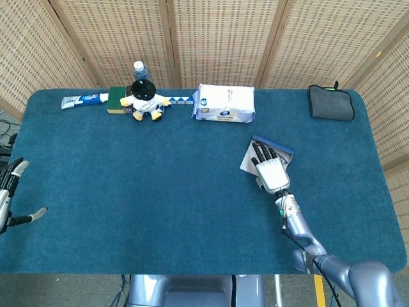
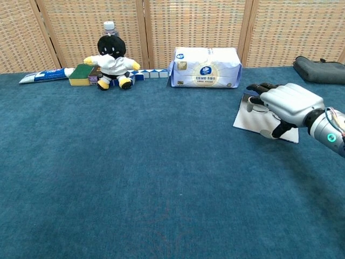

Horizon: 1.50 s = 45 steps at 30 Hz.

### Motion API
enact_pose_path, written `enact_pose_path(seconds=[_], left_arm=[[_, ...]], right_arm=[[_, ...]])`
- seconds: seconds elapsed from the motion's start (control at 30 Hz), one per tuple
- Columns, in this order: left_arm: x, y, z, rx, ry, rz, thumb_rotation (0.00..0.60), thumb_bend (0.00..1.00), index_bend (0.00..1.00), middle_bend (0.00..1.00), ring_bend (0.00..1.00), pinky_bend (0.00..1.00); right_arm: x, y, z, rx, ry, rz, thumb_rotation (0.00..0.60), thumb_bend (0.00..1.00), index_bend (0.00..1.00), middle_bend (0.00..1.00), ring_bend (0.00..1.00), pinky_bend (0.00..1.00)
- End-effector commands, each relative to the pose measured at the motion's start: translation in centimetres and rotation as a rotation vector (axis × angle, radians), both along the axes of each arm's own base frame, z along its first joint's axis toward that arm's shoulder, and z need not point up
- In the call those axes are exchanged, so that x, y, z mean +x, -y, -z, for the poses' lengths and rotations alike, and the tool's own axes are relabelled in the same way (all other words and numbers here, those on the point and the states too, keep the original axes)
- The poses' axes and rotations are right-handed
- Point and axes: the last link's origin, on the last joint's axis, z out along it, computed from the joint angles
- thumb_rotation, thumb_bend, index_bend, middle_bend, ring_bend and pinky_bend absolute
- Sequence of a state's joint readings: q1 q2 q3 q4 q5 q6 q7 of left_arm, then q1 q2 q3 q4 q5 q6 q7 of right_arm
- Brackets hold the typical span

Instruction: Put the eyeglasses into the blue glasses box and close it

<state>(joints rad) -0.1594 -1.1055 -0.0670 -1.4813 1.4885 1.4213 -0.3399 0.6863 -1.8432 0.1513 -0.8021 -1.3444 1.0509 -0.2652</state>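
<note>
The robot's right hand (image 1: 271, 167) lies palm-down over the flat blue glasses box with its pale grey lid face (image 2: 252, 120), which sits on the teal felt tabletop (image 1: 160, 185) toward the right side, a little back from the middle. In the chest view the dark fingers (image 2: 257, 88) reach across the far part of the box and the thumb curls down in front of the lid; the hand rests on it, pressing or covering rather than clearly gripping, and I cannot tell whether anything is pinched underneath. The eyeglasses themselves I can just make out: their thin dark rims show between the fingers and thumb.

The left hand (image 1: 10, 192) hangs off the left edge of the tabletop, fingers apart and holding nothing.

Along the far edge stand a toothpaste tube (image 1: 82, 100), a green and yellow sponge (image 1: 115, 101), a small plush doll in a black hat (image 1: 145, 99) with a clear water bottle (image 1: 138, 68) behind it, and a white and blue pack of tissues (image 1: 224, 103). A dark grey pouch (image 1: 331, 102) lies near the far right corner.

My guess is the task is at the box itself, with the glasses still to be grasped. The next move calls for closing the fingers and thumb on the glasses without letting the light box slide on the felt.
</note>
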Motion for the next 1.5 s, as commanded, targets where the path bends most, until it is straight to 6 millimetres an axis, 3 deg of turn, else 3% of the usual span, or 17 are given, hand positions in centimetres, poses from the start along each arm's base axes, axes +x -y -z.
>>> enact_pose_path(seconds=[0.03,1.13,1.5], left_arm=[[0.0,0.0,0.0,-0.001,0.0,0.0,0.6,0.0,0.0,0.0,0.0,0.0],[-0.1,-0.3,0.4,-0.005,-0.007,-0.007,0.6,0.0,0.0,0.0,0.0,0.0],[0.0,-0.3,0.4,-0.006,-0.006,-0.007,0.6,0.0,0.0,0.0,0.0,0.0]], right_arm=[[0.0,-0.2,0.2,0.003,0.005,-0.001,0.6,0.36,0.29,0.04,0.0,0.17],[-1.4,0.6,1.8,0.0,-0.056,0.033,0.6,0.37,0.3,0.05,0.0,0.17],[-1.5,1.5,1.0,-0.044,-0.051,0.037,0.6,0.51,0.35,0.08,0.0,0.17]])
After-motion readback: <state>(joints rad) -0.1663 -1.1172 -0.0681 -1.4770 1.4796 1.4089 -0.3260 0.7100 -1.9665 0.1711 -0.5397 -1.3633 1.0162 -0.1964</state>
